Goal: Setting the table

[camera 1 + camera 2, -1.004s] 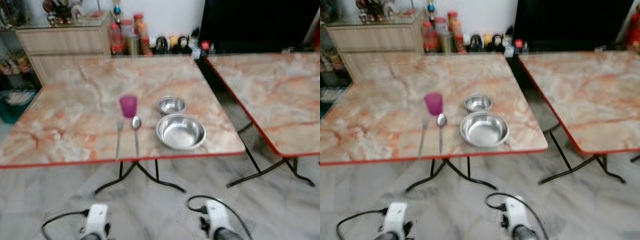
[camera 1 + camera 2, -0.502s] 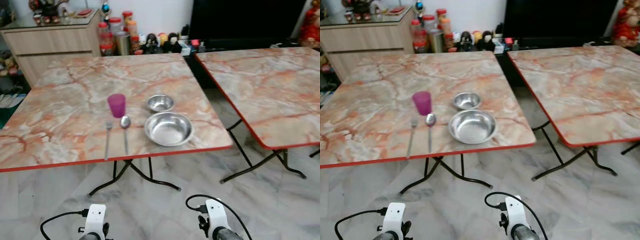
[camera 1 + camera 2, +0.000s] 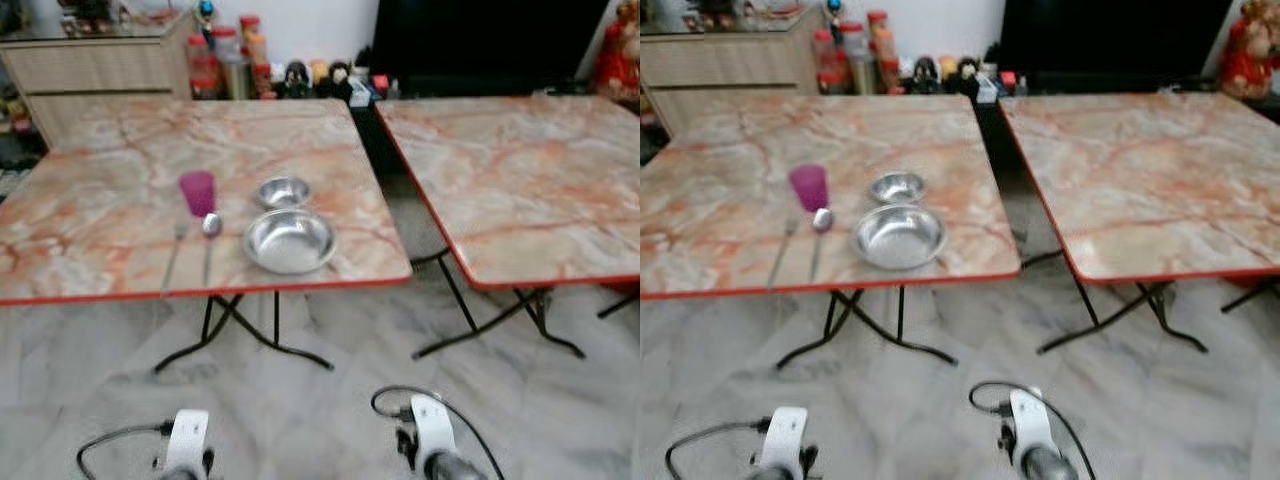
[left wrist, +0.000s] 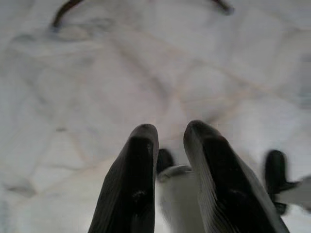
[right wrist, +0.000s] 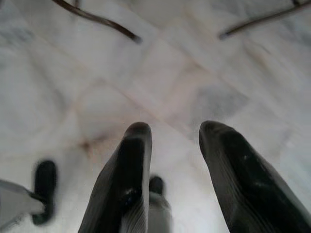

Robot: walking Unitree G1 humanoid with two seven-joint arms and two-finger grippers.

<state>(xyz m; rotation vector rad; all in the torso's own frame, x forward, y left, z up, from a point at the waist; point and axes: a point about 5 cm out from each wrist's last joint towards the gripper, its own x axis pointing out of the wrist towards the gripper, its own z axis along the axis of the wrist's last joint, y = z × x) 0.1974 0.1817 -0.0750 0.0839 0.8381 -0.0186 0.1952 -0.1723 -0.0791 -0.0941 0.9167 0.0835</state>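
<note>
A place setting lies near the front edge of the left marble-patterned table (image 3: 90,190). It has a purple cup (image 3: 197,192), a fork (image 3: 172,255), a spoon (image 3: 210,235), a small steel bowl (image 3: 283,190) and a large steel bowl (image 3: 290,241). Both arms hang low over the floor, well short of the table. My left gripper (image 4: 170,131) points at the floor tiles, open and holding nothing. The right gripper (image 5: 175,128) is also open and holding nothing, its fingers wider apart.
A second marble-patterned table (image 3: 520,180) stands to the right, with a narrow gap between the two. Behind are a wooden cabinet (image 3: 100,70), jars and bottles (image 3: 230,60), and a dark screen (image 3: 480,45). Black folding legs (image 3: 240,330) stand under the tables.
The camera has swung to the right, so the setting sits further left in the picture. The things on the table have not moved, and both arms still hang.
</note>
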